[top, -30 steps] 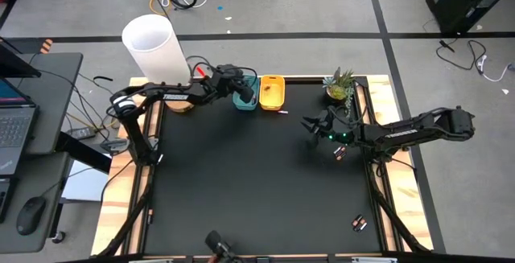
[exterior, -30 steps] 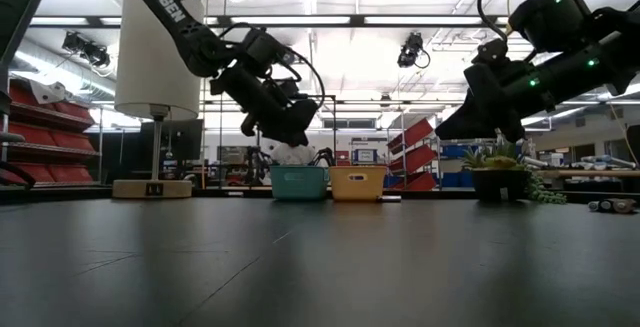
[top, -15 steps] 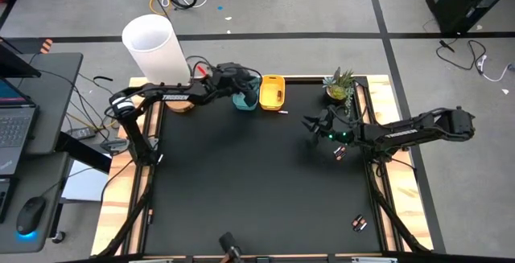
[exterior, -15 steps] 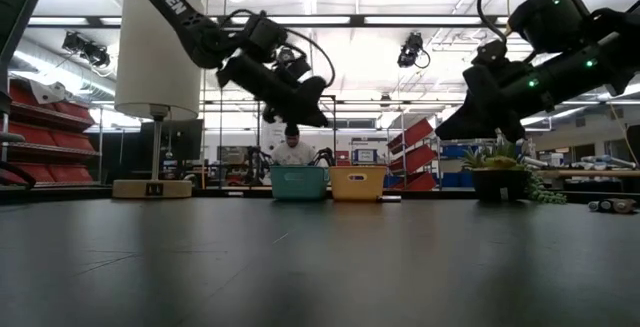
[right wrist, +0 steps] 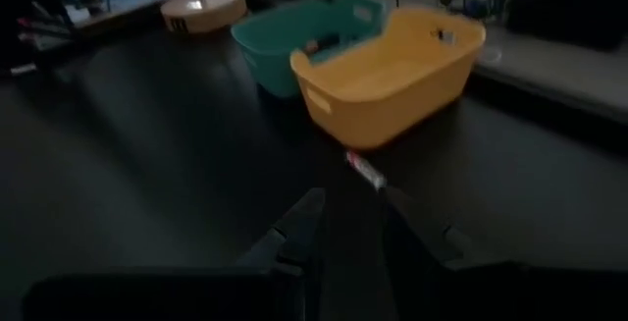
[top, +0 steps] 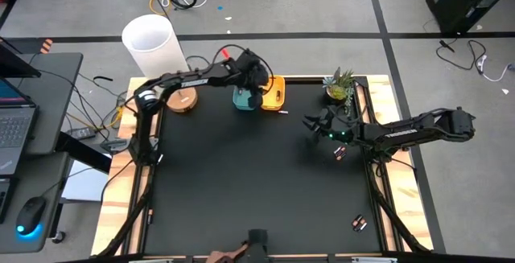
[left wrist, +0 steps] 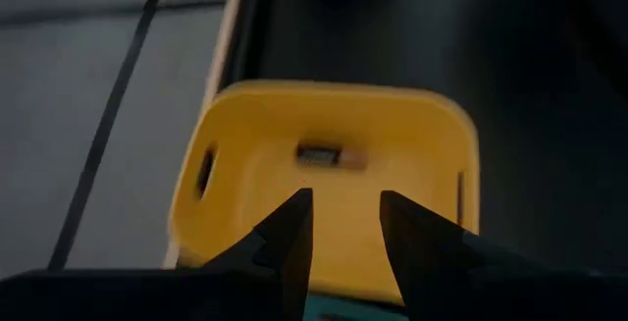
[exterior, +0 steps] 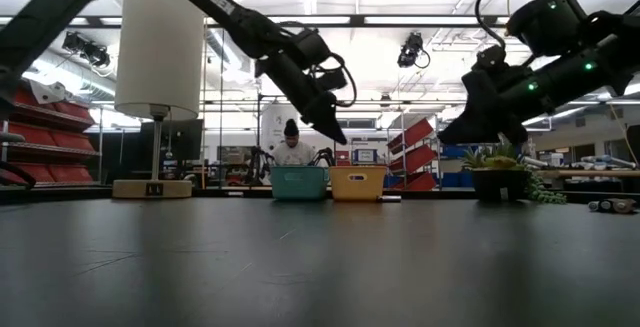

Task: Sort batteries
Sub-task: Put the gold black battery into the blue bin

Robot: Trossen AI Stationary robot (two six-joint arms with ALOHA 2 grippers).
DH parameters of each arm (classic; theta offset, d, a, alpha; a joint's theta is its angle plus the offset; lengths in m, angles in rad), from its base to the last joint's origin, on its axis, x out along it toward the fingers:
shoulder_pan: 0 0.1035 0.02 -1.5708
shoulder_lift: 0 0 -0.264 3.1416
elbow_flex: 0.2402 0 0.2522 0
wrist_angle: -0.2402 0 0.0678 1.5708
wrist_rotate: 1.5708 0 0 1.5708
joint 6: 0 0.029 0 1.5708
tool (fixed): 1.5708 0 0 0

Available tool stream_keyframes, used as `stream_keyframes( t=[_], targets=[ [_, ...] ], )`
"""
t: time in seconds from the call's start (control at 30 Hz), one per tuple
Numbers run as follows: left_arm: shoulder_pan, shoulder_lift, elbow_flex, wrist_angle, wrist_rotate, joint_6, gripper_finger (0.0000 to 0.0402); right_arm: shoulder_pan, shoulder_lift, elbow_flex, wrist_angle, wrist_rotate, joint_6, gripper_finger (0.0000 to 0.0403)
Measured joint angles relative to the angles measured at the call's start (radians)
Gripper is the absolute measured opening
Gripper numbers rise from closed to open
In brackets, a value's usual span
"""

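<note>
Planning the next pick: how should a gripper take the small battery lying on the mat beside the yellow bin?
Grip the battery across its middle, descending from straight above: it lies flat on the mat, clear of the yellow bin, so its long sides look open to the fingers.

Right pincer (right wrist: 345,218) slightly parted above dark table (right wrist: 147,164), yellow bin (right wrist: 388,71), teal bin (right wrist: 294,41), small battery (right wrist: 365,170)

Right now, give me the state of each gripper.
Left gripper: open and empty, above the yellow bin.
Right gripper: open and empty, over the black table.
</note>
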Motion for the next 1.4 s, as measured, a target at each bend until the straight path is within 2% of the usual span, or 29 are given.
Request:
stream_keyframes(
  t=[0.17, 0.37, 0.43, 0.53, 0.63, 0.77, 0.93, 1.07, 1.3, 1.4],
  targets=[
    [-0.001, 0.042, 0.037, 0.005, 0.068, 0.121, 0.0138, 0.022, 0.0, 0.0, -0.107, 0.0, 0.104, 0.0087],
    [0.002, 0.047, 0.043, 0.016, 0.091, 0.181, 0.0148, 0.018, -0.004, 0.0, -0.085, -0.002, 0.098, 0.0087],
    [0.006, 0.047, 0.043, 0.065, 0.074, 0.146, 0.0149, 0.004, -0.004, 0.0, -0.033, -0.003, 0.062, 0.0087],
    [0.01, 0.062, 0.046, 0.217, 0.03, 0.005, 0.0148, -0.024, -0.004, 0.006, 0.064, -0.005, 0.005, 0.0087],
    [0.015, 0.088, 0.048, 0.275, 0.022, -0.089, 0.0147, -0.058, 0.0, 0.064, 0.069, -0.035, -0.054, 0.0087],
    [0.014, 0.146, 0.089, 0.24, -0.002, -0.132, 0.0147, -0.103, 0.027, 0.172, -0.035, -0.023, -0.089, 0.0087],
    [0.014, 0.231, 0.194, 0.097, -0.024, -0.162, 0.0147, -0.151, 0.049, 0.248, -0.095, 0.024, -0.099, 0.0087],
    [0.014, 0.259, 0.25, 0.014, -0.032, -0.183, 0.0147, -0.165, 0.039, 0.26, -0.097, 0.026, -0.075, 0.0087],
    [0.013, 0.259, 0.253, 0.021, -0.053, -0.184, 0.0147, -0.164, 0.04, 0.261, -0.119, 0.026, -0.046, 0.0087],
    [0.013, 0.259, 0.286, -0.064, -0.023, -0.126, 0.0147, -0.164, 0.04, 0.261, -0.115, 0.026, -0.046, 0.0087]
  ],
)
